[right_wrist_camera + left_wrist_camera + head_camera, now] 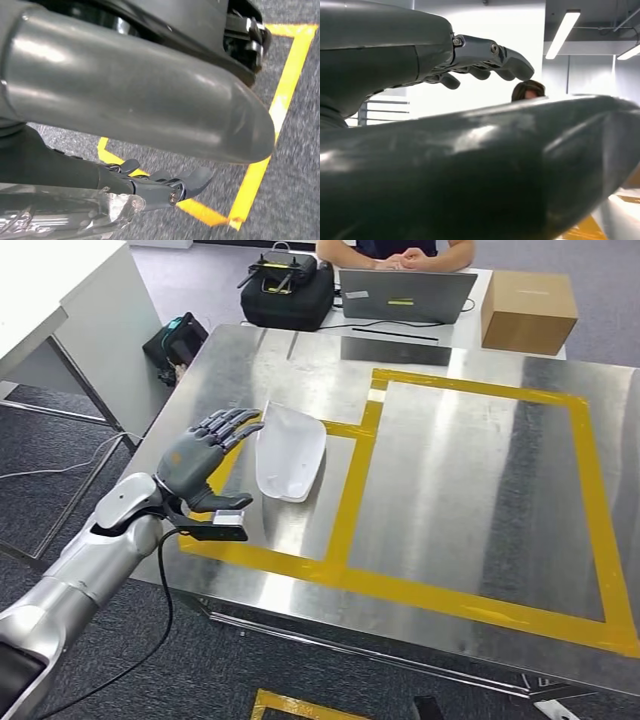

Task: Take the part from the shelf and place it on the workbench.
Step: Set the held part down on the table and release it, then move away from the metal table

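Observation:
The white curved part (289, 451) lies on the steel workbench (453, 490), inside the smaller yellow-taped square at its left side. My left hand (204, 458) hovers just left of the part, open, fingers stretched out toward it and holding nothing. The left wrist view has its thumb (471, 170) and outstretched fingers (490, 57) apart with empty space between, and a sliver of the white part (622, 212) beyond. My right hand (158, 120) hangs over the carpet, with its thumb and fingers (166, 187) extended and nothing in them.
Yellow tape (355, 490) marks two squares on the bench. At the far edge a person (396, 252) sits behind a laptop (404, 295), with a cardboard box (528, 310) and a black bag (287, 290) alongside. A white table (53, 310) stands at the left. Yellow floor tape (279, 105) lies on the carpet.

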